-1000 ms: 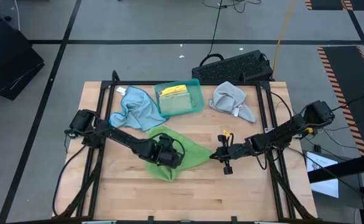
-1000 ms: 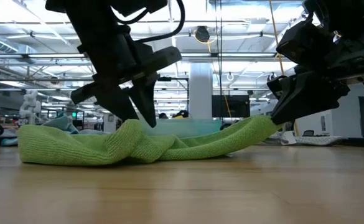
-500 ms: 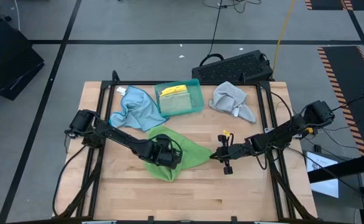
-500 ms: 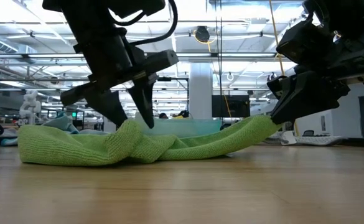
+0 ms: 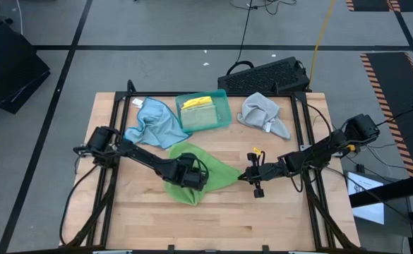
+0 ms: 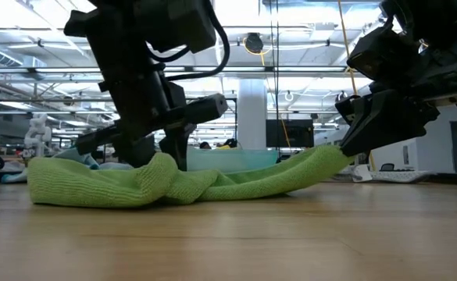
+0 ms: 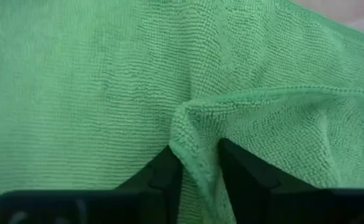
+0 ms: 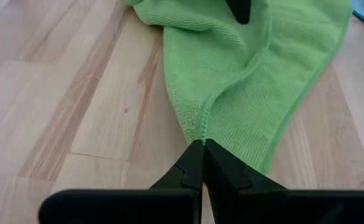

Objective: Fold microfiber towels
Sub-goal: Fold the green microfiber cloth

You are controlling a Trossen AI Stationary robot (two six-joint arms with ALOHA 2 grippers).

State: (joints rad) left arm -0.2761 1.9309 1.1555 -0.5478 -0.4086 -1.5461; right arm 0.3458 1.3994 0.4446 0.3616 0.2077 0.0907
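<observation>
A green microfiber towel [image 5: 195, 180] lies rumpled on the wooden table, near the middle. My left gripper [image 5: 190, 176] stands over its middle, with its fingers down around a raised ridge of the cloth [image 6: 162, 165]. My right gripper [image 5: 245, 176] is at the towel's right end, shut on its corner. At the back, a light blue towel [image 5: 152, 123] and a grey towel [image 5: 262, 113] lie crumpled. A yellow towel [image 5: 198, 104] rests in a teal tray [image 5: 224, 113]. My left gripper has a raised fold of the green towel [image 7: 194, 140], with a hemmed edge on it, between its two fingers [image 7: 166, 174]. The fingers come from above, slanting down. The towel around the fold lies on the table. My right gripper pinches the green towel's right corner [image 8: 203, 127] at the hem, between its fingertips [image 8: 194, 163]. It comes from the table's right side, slanting down. The corner [image 6: 330, 158] is held a little above the table, and the cloth slopes from it down to the board.
A black keyboard-like thing [image 5: 266, 74] lies beyond the table's far edge. A small yellow-tipped piece [image 5: 255, 152] stands by the right arm. Bare wood [image 5: 213, 222] runs along the near side of the table.
My left gripper first spread its fingers wider. It then sank onto the towel's raised fold, rolled somewhat and began to close on it. The fold is now pressed lower between the fingers. My right gripper and the corner it holds have kept still.
</observation>
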